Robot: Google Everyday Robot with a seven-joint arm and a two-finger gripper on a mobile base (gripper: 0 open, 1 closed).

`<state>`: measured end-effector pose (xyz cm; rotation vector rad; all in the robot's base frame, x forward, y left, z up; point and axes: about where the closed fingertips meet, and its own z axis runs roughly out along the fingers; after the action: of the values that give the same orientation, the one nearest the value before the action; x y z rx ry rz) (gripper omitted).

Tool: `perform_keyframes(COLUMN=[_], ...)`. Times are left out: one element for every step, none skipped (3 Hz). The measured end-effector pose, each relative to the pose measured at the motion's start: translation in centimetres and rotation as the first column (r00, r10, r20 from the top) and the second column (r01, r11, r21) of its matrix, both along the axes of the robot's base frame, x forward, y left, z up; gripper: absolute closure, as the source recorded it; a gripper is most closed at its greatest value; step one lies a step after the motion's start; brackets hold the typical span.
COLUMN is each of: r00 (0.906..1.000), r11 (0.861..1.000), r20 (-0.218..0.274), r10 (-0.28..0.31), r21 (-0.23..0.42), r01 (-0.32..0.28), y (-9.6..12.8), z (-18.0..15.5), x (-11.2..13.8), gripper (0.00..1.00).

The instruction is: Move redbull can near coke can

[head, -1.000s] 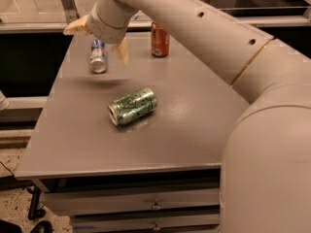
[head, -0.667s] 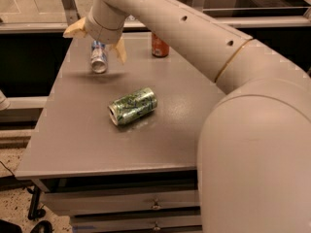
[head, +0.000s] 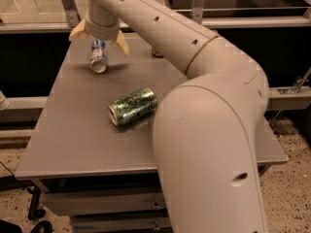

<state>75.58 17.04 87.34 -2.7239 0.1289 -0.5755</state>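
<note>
The redbull can (head: 98, 57), slim, silver and blue, lies on its side at the far left of the grey table (head: 73, 130). My gripper (head: 99, 39) hangs right over it, open, with one tan finger (head: 77, 31) on its left and the other on its right, and the can's far end sits between them. The coke can is hidden behind my arm. Only a dark sliver at the table's far middle (head: 156, 53) shows where it stands.
A fatter green patterned can (head: 132, 106) lies on its side in the middle of the table. My big arm (head: 209, 130) covers the table's right half. A rail and dark glass run along the far edge.
My arm has swung to the left and now covers the coke can. The gripper stays over the redbull can, which has hardly moved.
</note>
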Motion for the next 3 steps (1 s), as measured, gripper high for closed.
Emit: perform_keyframes(r00=[1.0,0.9992,0.9985], r11=[0.997,0.992,0.99], r20=[-0.008,-0.039,-0.054], r10=[0.005,0.009,0.008], r21=[-0.077,-0.122,-0.141], r01=[-0.006,-0.014,-0.015], y=[-0.3,-0.5,-0.6], z=[-1.4,-2.9,-3.2], x=[0.7,0.6,0.5], gripper=[0.15,0.36,0.58])
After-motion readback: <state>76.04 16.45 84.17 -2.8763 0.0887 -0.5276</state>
